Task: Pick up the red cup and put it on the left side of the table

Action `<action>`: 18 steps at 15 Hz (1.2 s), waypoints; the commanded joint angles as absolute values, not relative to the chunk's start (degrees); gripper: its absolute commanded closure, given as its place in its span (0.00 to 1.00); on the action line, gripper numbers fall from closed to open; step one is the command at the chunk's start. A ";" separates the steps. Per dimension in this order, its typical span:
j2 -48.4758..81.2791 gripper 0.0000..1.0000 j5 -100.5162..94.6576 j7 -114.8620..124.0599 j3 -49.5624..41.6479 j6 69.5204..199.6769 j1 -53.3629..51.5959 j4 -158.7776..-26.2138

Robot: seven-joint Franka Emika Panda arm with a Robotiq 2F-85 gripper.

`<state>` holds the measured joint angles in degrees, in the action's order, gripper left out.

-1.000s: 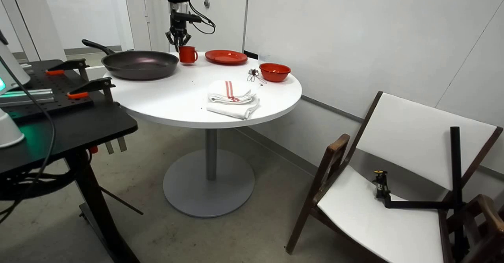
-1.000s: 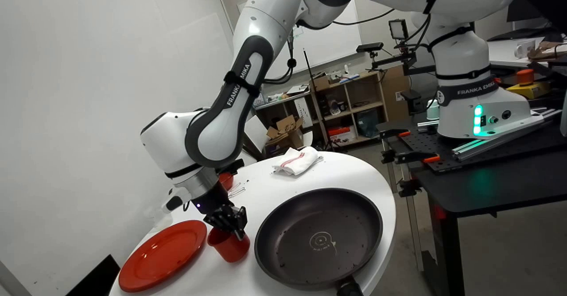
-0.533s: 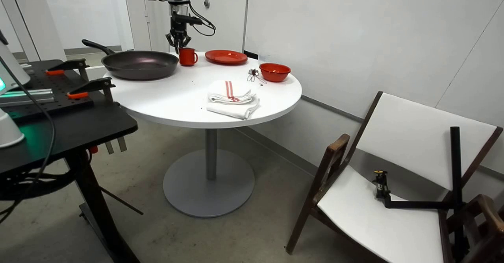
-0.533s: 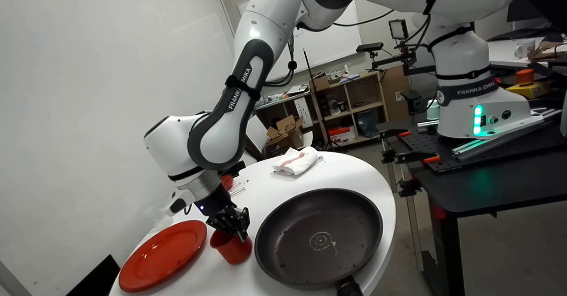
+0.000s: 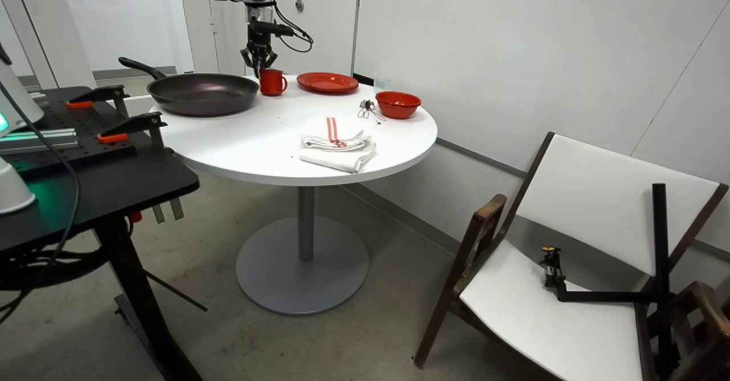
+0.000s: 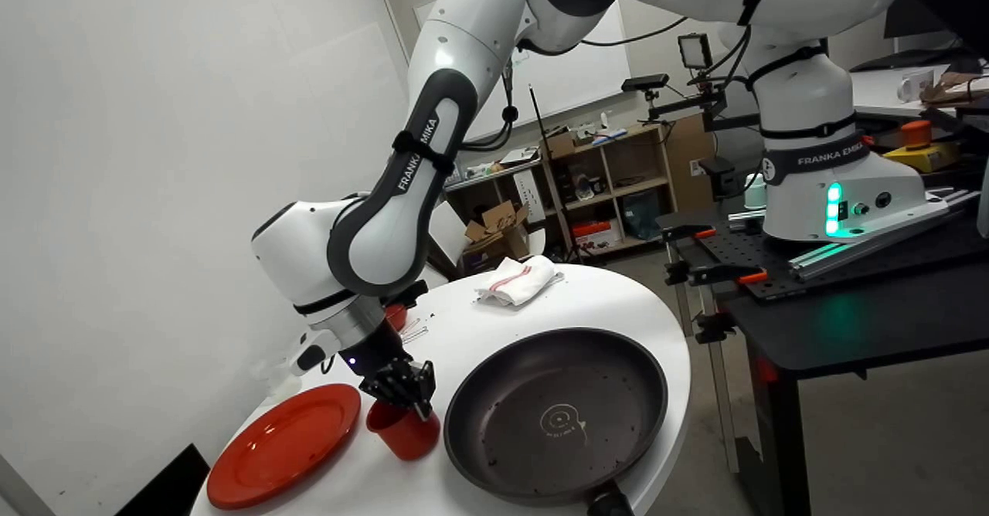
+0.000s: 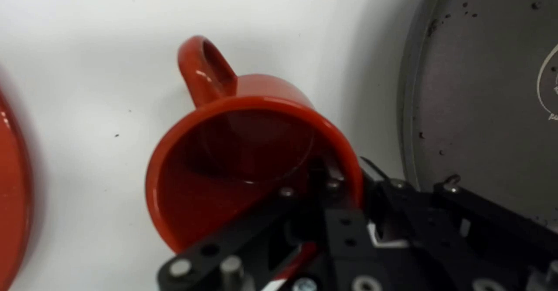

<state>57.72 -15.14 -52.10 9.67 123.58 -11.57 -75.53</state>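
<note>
My claw (image 7: 352, 175) grips the red cup (image 6: 405, 434), beneath it, by the wall — straddling the rim presumably requires less span.

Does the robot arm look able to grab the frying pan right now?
Probably not yet: the frying pan sits beside the red cup, but the gripper straddles the cup's wall and would likely need to come free first.

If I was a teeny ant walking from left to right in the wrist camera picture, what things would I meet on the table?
Red plate (only part of it shows) → red cup → dark frying pan.
</note>
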 commanded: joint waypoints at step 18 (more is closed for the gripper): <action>58.29 0.00 -14.47 -53.31 10.68 123.58 -10.98 -72.99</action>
